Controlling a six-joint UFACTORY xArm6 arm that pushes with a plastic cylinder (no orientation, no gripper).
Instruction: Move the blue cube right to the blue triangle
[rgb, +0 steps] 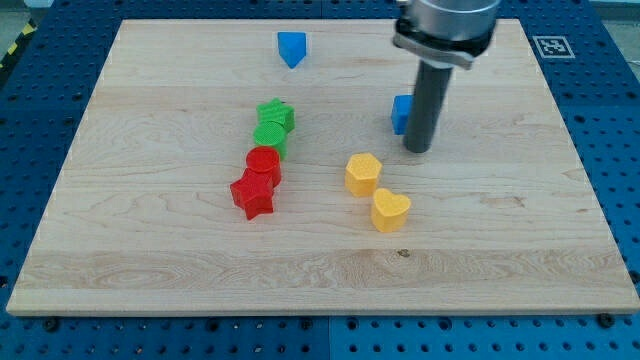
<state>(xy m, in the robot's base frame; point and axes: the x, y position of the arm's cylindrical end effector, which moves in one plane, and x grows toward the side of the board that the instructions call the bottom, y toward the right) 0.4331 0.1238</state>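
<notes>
The blue cube (400, 113) sits right of the board's centre, partly hidden behind my rod. My tip (417, 150) rests on the board just to the right of and slightly below the cube, close to it or touching it. The blue triangle (291, 48) lies near the view's top, left of the cube and well apart from it.
A green star (276, 115) and a green round block (269, 137) sit left of centre, with a red round block (264, 163) and a red star (253, 194) below them. A yellow hexagon (363, 173) and a yellow heart (390, 210) lie below the tip. The wooden board (150, 240) ends on all sides.
</notes>
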